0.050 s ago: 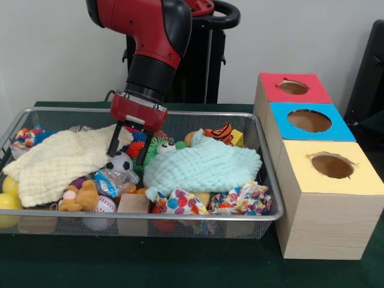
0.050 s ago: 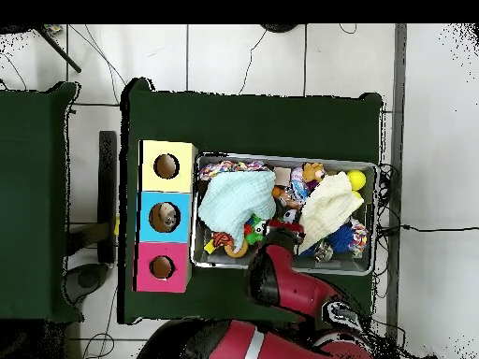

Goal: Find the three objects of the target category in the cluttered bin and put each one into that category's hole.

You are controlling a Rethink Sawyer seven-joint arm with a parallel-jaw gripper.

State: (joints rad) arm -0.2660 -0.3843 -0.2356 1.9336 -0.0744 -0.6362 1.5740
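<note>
My gripper [image 1: 128,147] hangs open inside the wire bin [image 1: 264,174], left of centre, with nothing between its black fingers [image 1: 114,140]. Just below it lies a small soccer ball [image 1: 122,162], and a spiky orange ball [image 1: 135,148] shows behind the fingers. A baseball [image 1: 103,205] and yellow balls [image 1: 8,200] lie at the front left. To the right stand three boxes with holes: red [image 1: 293,87], blue [image 1: 309,120] and yellow [image 1: 332,165]. In the overhead view the arm [image 2: 281,276] hides the gripper over the bin [image 2: 285,159].
A pale yellow cloth [image 1: 57,161] and a mint knitted cloth [image 1: 201,168] cover much of the bin. Around them lie a plush bear [image 1: 81,197], a wooden block [image 1: 133,204], a tiger toy [image 1: 219,133] and polka-dot cloths [image 1: 180,201]. The boxes [image 2: 165,217] touch the bin's side.
</note>
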